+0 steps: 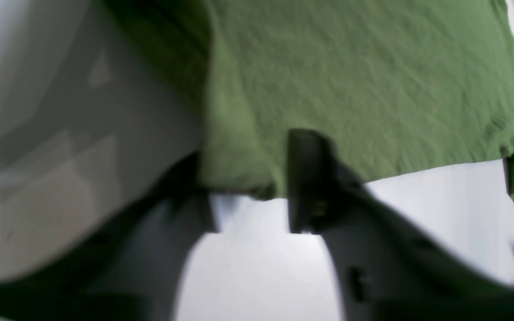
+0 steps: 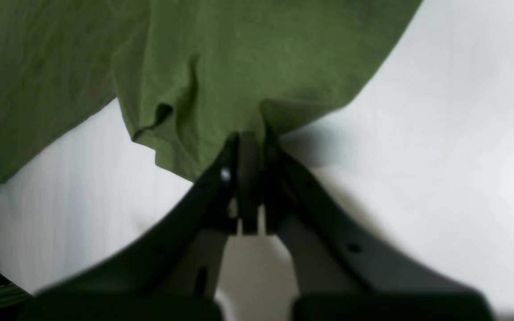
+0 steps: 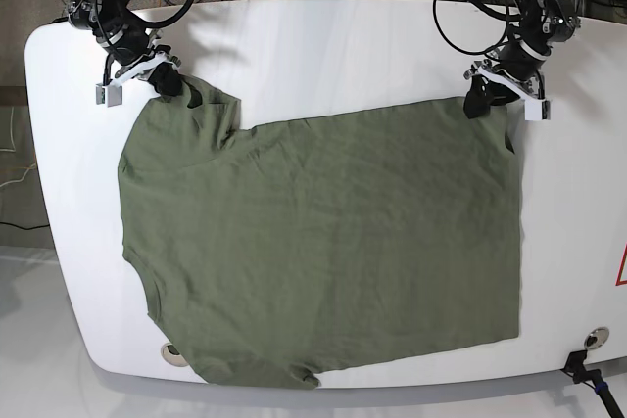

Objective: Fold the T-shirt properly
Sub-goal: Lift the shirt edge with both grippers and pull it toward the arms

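Left gripper (image 1: pixel 254 183) stands open around a fold of shirt (image 3: pixel 343 232); right gripper (image 2: pixel 257 178) pinches its opposite corner; cloth spreads, wrinkled, across white table (image 3: pixel 83 271).

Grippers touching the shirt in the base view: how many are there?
2: the left gripper at its top right corner, the right gripper at its top left.

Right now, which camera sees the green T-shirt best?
The base view, because it shows nearly the whole T-shirt spread on the white table. The left wrist view shows just one part, with a blurry fold between the jaws. The right wrist view shows another part, pinched in shut jaws.
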Robot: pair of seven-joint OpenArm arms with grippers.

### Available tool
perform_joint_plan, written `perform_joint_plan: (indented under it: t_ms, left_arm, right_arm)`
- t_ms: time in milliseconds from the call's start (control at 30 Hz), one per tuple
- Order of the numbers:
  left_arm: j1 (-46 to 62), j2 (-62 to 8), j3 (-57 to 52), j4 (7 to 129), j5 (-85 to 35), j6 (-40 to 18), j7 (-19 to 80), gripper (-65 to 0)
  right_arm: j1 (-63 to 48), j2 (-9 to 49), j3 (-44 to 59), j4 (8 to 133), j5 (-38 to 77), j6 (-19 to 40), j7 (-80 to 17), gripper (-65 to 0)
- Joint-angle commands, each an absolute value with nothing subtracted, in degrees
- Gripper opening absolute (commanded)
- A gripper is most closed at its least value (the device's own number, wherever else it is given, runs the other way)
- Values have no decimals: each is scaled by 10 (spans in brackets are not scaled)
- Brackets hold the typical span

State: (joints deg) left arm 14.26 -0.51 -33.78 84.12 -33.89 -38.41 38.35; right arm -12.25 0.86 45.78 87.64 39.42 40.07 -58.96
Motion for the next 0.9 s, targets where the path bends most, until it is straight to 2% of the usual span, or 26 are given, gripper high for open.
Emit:
perform_joint_plan:
  t_ms: [0, 100, 500, 867]
  left_arm:
    - [137, -10, -339, 847, -341, -384, 385, -566]
    - [126, -10, -339, 847, -341, -384, 385, -650]
    - [124, -13, -339, 851, -341, -385, 385, -650]
    - [182, -34, -336, 903, -341, -388, 386, -650]
  right_arm:
    - [-124, 15, 459, 882, 390, 400, -593, -650]
    - [-124, 15, 459, 882, 389, 400, -593, -650]
    - [-124, 41, 461, 884, 389, 400, -587, -650]
    - [-209, 36, 459, 1034, 393, 400, -561, -650]
